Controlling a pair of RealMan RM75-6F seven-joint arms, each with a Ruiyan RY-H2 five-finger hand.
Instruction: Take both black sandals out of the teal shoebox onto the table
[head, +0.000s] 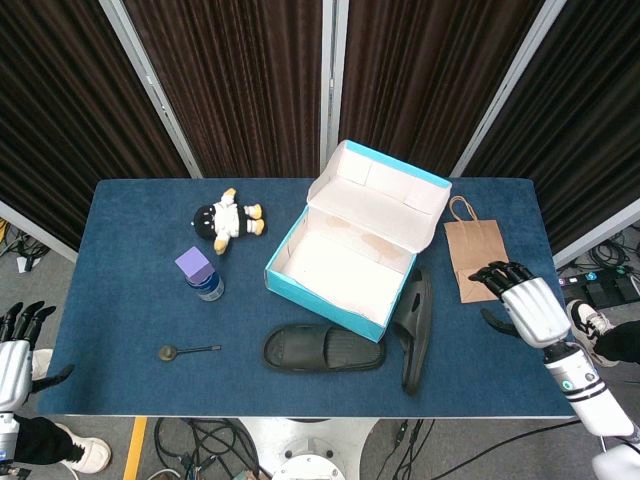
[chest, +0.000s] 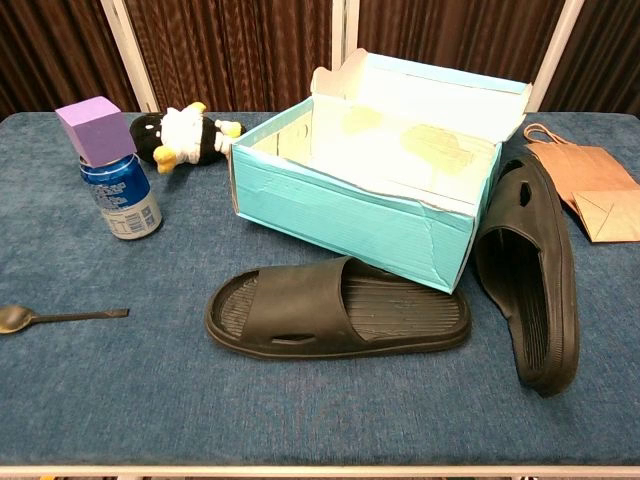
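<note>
- No brand or writing can be made out anywhere — the blue can (chest: 120, 200) has a label, but it's too blurry to read.
- Both black sandals are seen out on the table (head: 120, 300): first sandal (chest: 338, 308) lies flat in front of the teal shoebox (chest: 350, 205), second sandal (chest: 530, 283) is tipped against its right end.
- The shoebox is open, pale inside, lid flipped back.
- Right hand (head: 522, 303) is held over the table's right edge, fingers curled — nothing gripped.
- Left hand (head: 14, 340) is off the left edge, fingers apart, nothing held.
</note>
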